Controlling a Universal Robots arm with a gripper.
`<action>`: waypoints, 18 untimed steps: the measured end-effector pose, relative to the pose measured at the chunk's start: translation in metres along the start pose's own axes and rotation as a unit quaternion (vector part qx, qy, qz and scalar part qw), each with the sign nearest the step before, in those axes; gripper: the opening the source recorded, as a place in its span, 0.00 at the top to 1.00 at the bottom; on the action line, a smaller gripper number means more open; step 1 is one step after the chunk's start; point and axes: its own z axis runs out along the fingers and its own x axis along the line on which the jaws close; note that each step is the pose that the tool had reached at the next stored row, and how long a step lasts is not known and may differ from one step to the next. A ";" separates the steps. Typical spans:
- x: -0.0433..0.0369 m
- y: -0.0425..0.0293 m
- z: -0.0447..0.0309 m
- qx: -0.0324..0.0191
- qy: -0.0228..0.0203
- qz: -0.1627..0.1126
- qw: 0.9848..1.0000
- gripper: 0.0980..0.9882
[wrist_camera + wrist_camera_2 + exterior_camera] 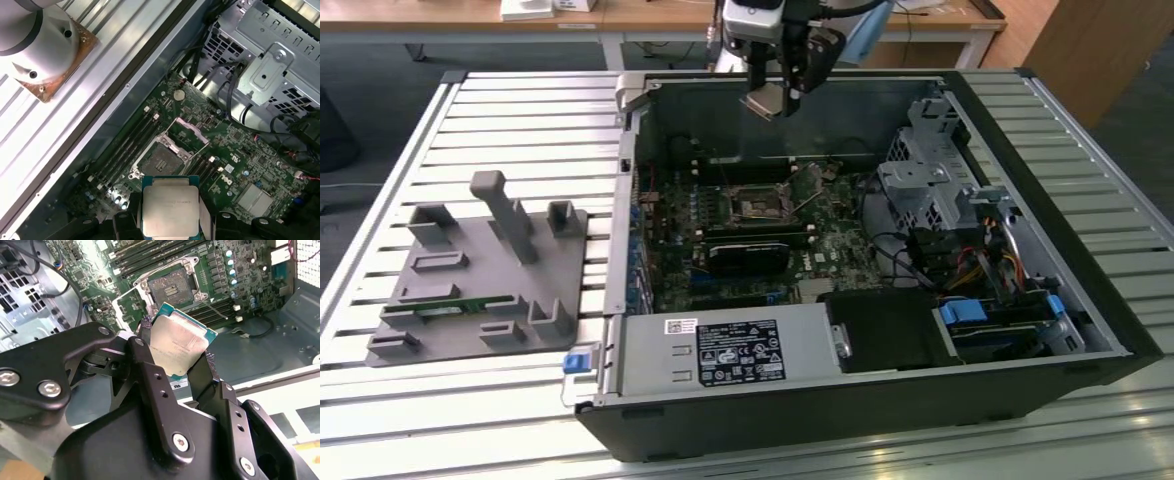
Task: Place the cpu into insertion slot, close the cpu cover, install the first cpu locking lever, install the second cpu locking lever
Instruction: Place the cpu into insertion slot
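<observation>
Step one, placing: chip (179,340) pinched in jaws of gripper (771,100), upper middle of exterior view, apart from open socket (758,203); calls for square, level alignment.

Nothing legible anywhere. Faint engraved lines on the dull silver-grey metal top of the small flat square cpu (177,342) (170,207), seen in both wrist views, too fine to make out. Dense print and symbols on the black-and-white rectangular sticker (736,352) atop the grey metal box (638,355) in the exterior view, equally unreadable.

the black fingers (150,367) of the hand (177,342) hide two edges of the cpu (180,335) in the second wrist view.
</observation>
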 end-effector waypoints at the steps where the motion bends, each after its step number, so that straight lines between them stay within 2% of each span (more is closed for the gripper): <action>1: 0.0000 0.0000 0.0000 0.000 0.000 0.004 1.000 0.50; 18: 0.0000 0.0000 0.0001 -0.001 -0.005 0.057 0.998 0.50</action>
